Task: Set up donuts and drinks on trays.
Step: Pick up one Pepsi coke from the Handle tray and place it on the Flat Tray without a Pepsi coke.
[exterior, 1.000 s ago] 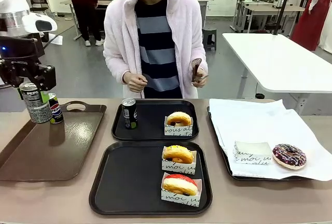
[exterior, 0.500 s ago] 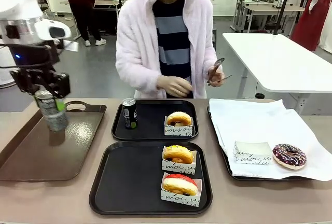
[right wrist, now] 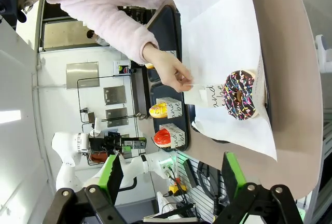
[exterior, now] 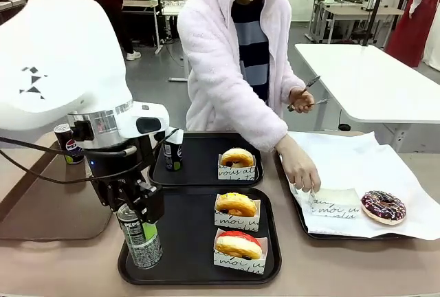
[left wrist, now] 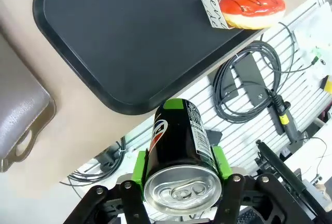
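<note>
1. Far L: glossy brown tray (exterior: 48,207), partly behind the L arm. One Pepsi can (exterior: 67,144) stands upright at its far end.
2. L gripper (exterior: 139,220): points down, green pads clamped on both sides of a green-black can (exterior: 142,240), gripped near the top. Can is upright at the near-L corner of the near black tray (exterior: 185,242). Contact w/ tray floor: cannot tell.
3. Near black tray, R half: yellow-iced donut (exterior: 236,204) at the back, red-iced donut (exterior: 238,244) in front. Each sits in a white printed sleeve; the two are close but apart.
4. Far black tray (exterior: 203,170): dark can (exterior: 172,152) upright by the L rim. Plain golden donut (exterior: 237,157) in its sleeve on the R side.
5. Person at far side, leaning over the table. One hand (exterior: 300,166) reaches down onto the paper-lined tray (exterior: 357,163), fingers touching a flat white sleeve (exterior: 335,203). Other hand (exterior: 300,102) is raised, holding tongs (exterior: 311,84).
6. Choc-sprinkle donut (exterior: 383,206) lies on the paper, just R of that sleeve.
7. R gripper (right wrist: 171,182): jaws spread wide, empty, off the table's R end, facing the paper-lined tray.
</note>
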Motion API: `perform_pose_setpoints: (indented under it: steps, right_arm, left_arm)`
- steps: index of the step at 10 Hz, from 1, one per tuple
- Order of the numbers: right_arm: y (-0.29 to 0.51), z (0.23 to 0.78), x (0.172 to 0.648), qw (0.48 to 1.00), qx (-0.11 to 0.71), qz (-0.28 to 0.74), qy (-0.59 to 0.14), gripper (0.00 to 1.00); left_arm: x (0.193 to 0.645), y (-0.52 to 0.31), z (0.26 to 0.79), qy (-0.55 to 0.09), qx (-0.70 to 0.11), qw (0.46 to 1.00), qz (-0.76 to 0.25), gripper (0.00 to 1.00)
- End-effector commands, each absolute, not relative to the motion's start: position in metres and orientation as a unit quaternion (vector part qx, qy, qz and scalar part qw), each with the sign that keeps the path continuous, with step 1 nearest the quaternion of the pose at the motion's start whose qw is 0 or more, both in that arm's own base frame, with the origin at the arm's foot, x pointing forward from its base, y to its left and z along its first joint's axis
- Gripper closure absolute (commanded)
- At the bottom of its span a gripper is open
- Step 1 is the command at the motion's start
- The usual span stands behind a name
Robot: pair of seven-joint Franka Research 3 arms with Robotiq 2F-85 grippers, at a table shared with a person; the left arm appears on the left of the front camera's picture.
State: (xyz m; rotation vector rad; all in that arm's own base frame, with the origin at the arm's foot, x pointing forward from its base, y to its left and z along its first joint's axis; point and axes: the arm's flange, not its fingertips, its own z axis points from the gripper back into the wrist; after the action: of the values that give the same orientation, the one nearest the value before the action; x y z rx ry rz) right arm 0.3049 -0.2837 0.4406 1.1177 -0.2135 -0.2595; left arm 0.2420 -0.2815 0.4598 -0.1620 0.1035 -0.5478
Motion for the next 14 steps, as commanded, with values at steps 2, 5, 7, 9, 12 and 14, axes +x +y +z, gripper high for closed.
perform_pose_setpoints:
  steps: [2, 5, 7, 9, 12, 14]
  right_arm:
    - [-0.284, 0.440, 0.305, 0.831, 0.533, -0.119, -0.107, 0.00]
    - [-0.284, 0.440, 0.305, 0.831, 0.533, -0.119, -0.107, 0.00]
    - [-0.284, 0.440, 0.305, 0.831, 0.533, -0.119, -0.107, 0.00]
    - [-0.284, 0.440, 0.305, 0.831, 0.533, -0.119, -0.107, 0.00]
    - [-0.284, 0.440, 0.305, 0.831, 0.533, -0.119, -0.107, 0.00]
    - [-0.284, 0.440, 0.305, 0.831, 0.533, -0.119, -0.107, 0.00]
  left_arm:
    - [0.242, -0.282, 0.460, 0.051, -0.080, 0.958, -0.270, 0.42]
    - [0.242, -0.282, 0.460, 0.051, -0.080, 0.958, -0.270, 0.42]
    - [0.264, -0.287, 0.450, 0.039, -0.080, 0.960, -0.264, 0.42]
    - [0.284, -0.293, 0.433, 0.038, -0.071, 0.960, -0.270, 0.42]
    - [0.296, -0.297, 0.414, 0.036, -0.055, 0.960, -0.272, 0.42]
    - [0.299, -0.297, 0.399, 0.035, -0.051, 0.961, -0.271, 0.42]
